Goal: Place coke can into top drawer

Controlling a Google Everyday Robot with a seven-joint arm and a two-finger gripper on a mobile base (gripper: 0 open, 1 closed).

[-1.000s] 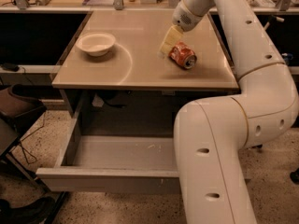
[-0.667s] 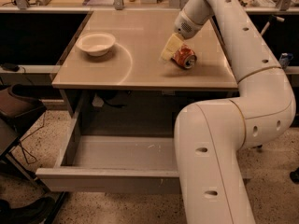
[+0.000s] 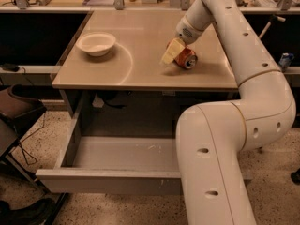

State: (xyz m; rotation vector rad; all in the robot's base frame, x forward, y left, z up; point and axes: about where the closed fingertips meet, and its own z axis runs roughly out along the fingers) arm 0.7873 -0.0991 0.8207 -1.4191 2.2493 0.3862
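Observation:
The coke can [image 3: 188, 58] lies on its side on the tan table top [image 3: 140, 64], right of centre, its silver end turned toward the front right. My gripper [image 3: 171, 51] is low over the table at the can's left end, touching or nearly touching it. My white arm comes down to it from the upper right. The top drawer [image 3: 108, 181] stands pulled out under the table's front edge, and the part of its grey inside that shows holds nothing. My arm's big lower link hides the drawer's right part.
A white bowl [image 3: 96, 43] sits at the table's left. A bench with clutter runs behind the table. A blue can [image 3: 284, 60] stands on a ledge at the far right. A dark chair [image 3: 18, 111] and cables are at the left.
My gripper has moved down, from above the can's far side to table level at the can's left end. The can has not moved.

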